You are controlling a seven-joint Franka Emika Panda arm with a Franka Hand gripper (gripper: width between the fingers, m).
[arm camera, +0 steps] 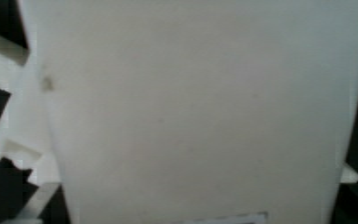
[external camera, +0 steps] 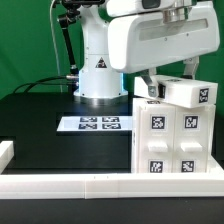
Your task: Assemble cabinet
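The cabinet (external camera: 170, 140) is a white box with several black-and-white tags on its front and stands at the exterior view's right. A white block (external camera: 190, 92) with at least two tags rests tilted on top of it. My gripper (external camera: 160, 84) reaches down from above onto the middle of that block and appears shut on it. In the wrist view a plain white panel (arm camera: 194, 110) fills nearly the whole picture, very close to the camera. My fingertips show on either side of it, at the bottom.
The marker board (external camera: 95, 124) lies flat on the black table left of the cabinet. A low white border rail (external camera: 70, 183) runs along the front edge and up the left side. The arm's white base (external camera: 98, 75) stands behind the marker board.
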